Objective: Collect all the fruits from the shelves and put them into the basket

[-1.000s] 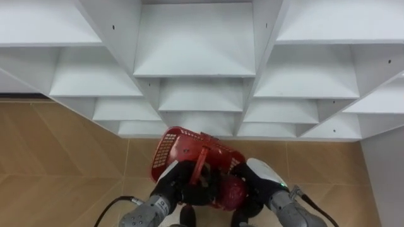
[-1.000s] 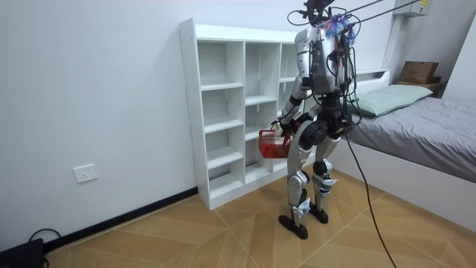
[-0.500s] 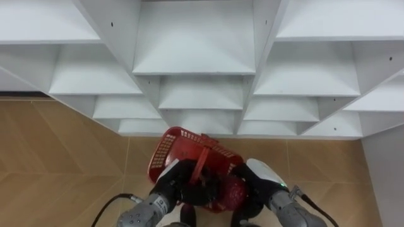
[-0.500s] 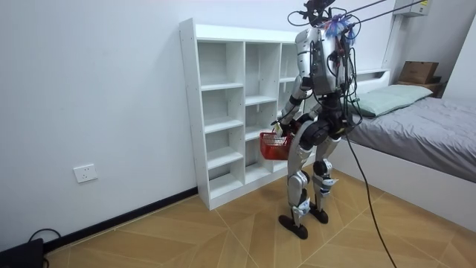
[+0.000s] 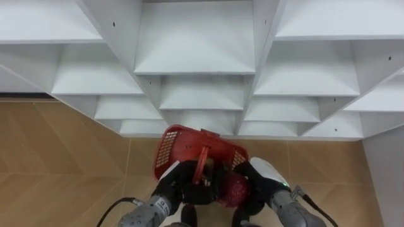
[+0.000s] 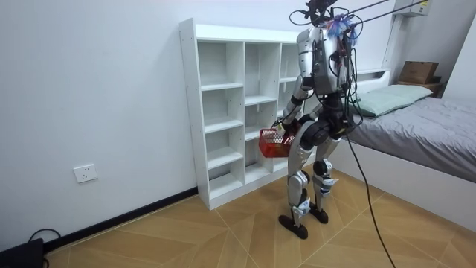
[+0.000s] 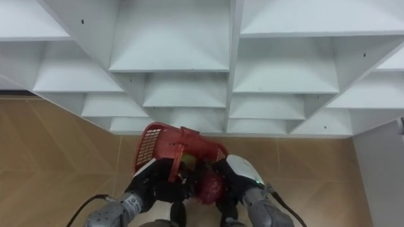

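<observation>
Fruit: a round red fruit (image 5: 232, 188) sits at the near edge of the basket, low in the eye views, right against the right hand.
Right hand: the right hand (image 5: 260, 178) comes in from the lower right. Its dark fingers are shut together beside the fruit, not round it.
Basket: the red mesh basket (image 5: 169, 146) is held off the floor in front of the robot's hips, just before the closet's lower shelves. Its handle (image 5: 201, 165) runs back toward the robot, between the two hands.
Left hand: the left hand (image 5: 178, 184) is at the near end of the handle, with its fingers curled together on it.
Closet: the white closet (image 5: 196, 44) has open compartments in rows and stands against the wall.
Floor: the wooden floor (image 5: 57, 164) lies under the basket.
Robot: it stands upright facing the closet, with a bed (image 6: 424, 134) near it at the room view's right.
</observation>
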